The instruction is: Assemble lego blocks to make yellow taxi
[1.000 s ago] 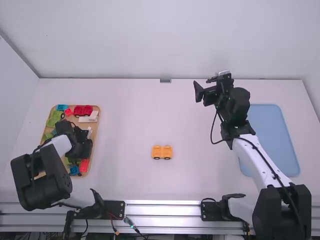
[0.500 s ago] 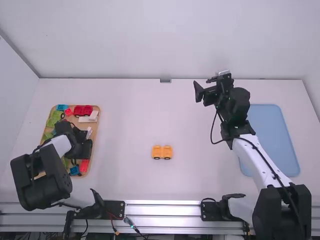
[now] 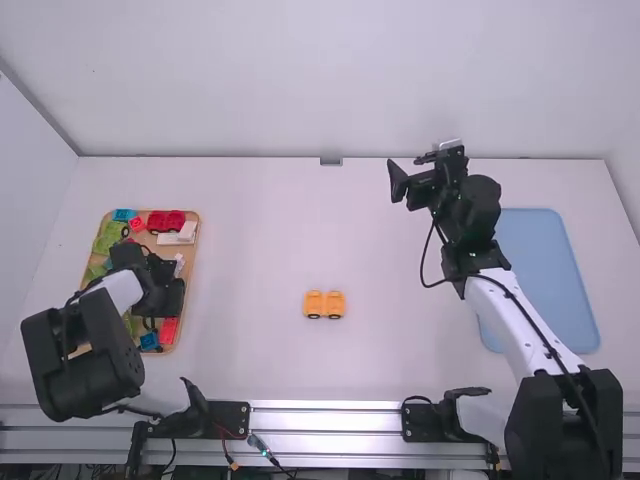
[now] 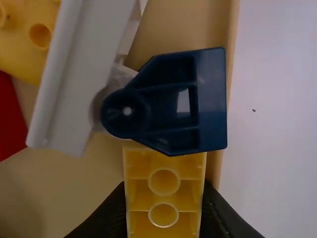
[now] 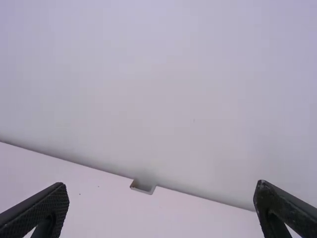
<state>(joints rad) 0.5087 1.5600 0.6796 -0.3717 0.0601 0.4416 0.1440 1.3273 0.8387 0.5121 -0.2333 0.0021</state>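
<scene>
My left gripper (image 3: 163, 290) is low over the wooden tray (image 3: 195, 240) at the table's left. In the left wrist view, the left gripper (image 4: 163, 210) is shut on a yellow brick (image 4: 164, 186) with round sockets, beside the tray's edge. A dark blue piece (image 4: 171, 104) lies right against that brick's end. Two yellow blocks with dark wheels (image 3: 324, 304) stand side by side near the middle of the table. High over the right back area, my right gripper (image 3: 402, 172) is open; in the right wrist view, the right gripper (image 5: 161, 203) has nothing between its spread fingers.
Red (image 3: 166, 221), green (image 3: 108, 237), blue and white pieces crowd the tray around the left gripper. A light blue tray (image 3: 545, 270) lies at the right, partly under the right arm. The back wall (image 3: 320, 80) rises behind the table.
Both arms have stayed in place. A small green patch beside the left gripper, just above the blue piece near the tray's front, has mostly gone from sight.
</scene>
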